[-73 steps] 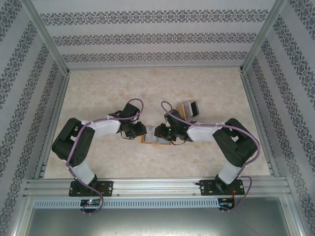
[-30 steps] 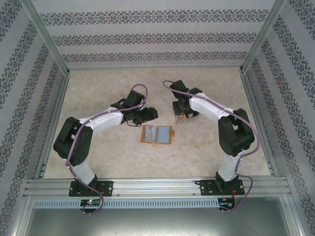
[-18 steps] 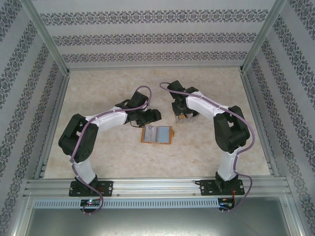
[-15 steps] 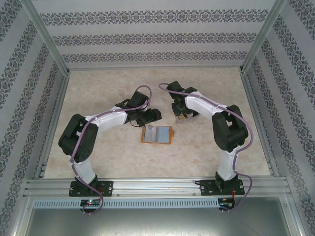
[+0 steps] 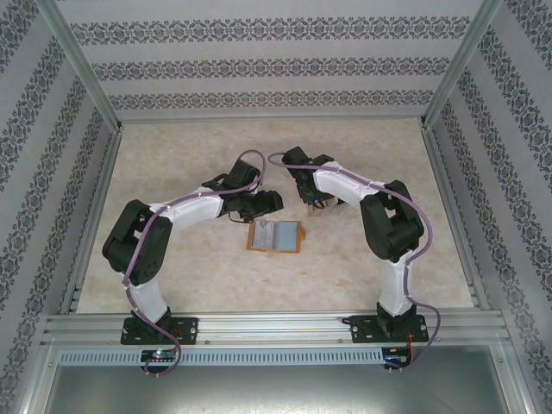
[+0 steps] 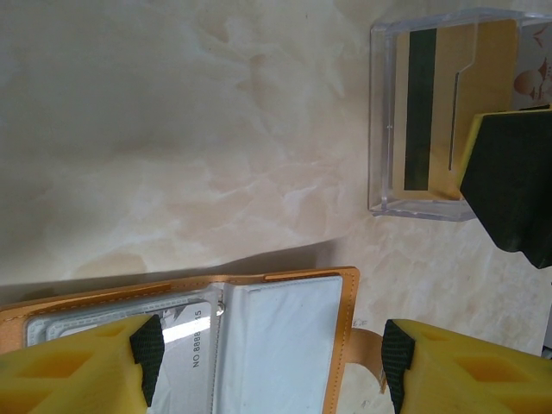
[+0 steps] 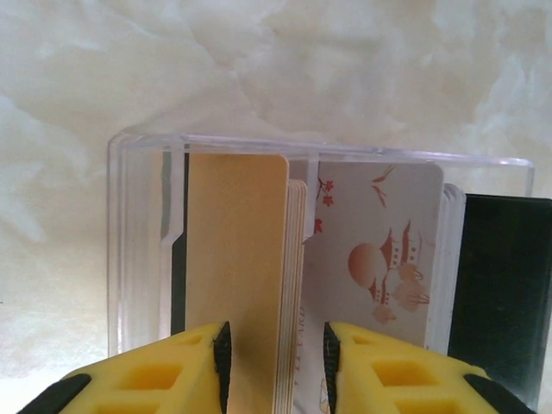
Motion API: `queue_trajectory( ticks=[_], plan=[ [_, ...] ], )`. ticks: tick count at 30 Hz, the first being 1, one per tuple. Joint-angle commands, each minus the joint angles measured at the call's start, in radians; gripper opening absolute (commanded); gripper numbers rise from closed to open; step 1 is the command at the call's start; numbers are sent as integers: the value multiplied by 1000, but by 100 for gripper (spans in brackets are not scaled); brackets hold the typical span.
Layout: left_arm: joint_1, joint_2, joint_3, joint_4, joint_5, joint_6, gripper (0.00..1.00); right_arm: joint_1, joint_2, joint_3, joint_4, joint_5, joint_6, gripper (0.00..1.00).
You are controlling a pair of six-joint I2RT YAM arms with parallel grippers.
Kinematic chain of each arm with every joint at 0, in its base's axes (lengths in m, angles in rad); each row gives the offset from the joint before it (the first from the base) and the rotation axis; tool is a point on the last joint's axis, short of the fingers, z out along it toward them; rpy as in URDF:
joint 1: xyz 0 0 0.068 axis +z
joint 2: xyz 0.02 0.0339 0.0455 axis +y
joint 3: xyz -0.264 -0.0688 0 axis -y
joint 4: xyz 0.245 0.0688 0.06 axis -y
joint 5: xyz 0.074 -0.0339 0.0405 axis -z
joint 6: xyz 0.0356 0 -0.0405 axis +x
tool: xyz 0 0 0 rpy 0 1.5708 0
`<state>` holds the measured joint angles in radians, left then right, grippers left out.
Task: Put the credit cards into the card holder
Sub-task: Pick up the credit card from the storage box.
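One card (image 6: 185, 332) is judged tucked into the card holder (image 5: 275, 235), laid open at the middle of the bench (image 5: 172, 155) near the released left gripper (image 6: 272, 345), while the orange-yellow card (image 7: 237, 233) in the clear box (image 7: 138, 259) is straddled by the right gripper (image 7: 276, 345), its hold not discernible, further cards remaining

Orange-tan on the outside and grey in the pockets, that's the card holder (image 5: 274, 235), sitting on a cream, marble-veined table (image 5: 198, 285). In the clear plastic box (image 7: 138, 259) there's a plain orange-yellow card (image 7: 237, 250), and next to it a white card (image 7: 379, 250) printed with a red-brown pagoda and blossoms. The right gripper (image 7: 276, 332) shows yellow fingers (image 7: 147, 379) edged in black, the arms (image 5: 185, 209) are white and black with purple cables (image 5: 250, 159), and the walls (image 5: 276, 60) carry dark floral bands on white.
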<state>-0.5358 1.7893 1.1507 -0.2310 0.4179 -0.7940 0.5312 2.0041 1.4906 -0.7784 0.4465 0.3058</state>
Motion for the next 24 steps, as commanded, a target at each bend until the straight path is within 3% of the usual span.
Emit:
queue_trajectory(
  ticks=[1, 9, 24],
  plan=[
    [-9, 9, 18, 21, -2, -16, 69, 3, -19, 17, -25, 54, -14, 35],
    [-9, 7, 12, 21, -1, -19, 69, 1, -24, 5, -19, 39, -7, 25],
    [-9, 10, 11, 28, 4, -24, 69, -1, -46, -10, -23, 73, -2, 25]
  ],
)
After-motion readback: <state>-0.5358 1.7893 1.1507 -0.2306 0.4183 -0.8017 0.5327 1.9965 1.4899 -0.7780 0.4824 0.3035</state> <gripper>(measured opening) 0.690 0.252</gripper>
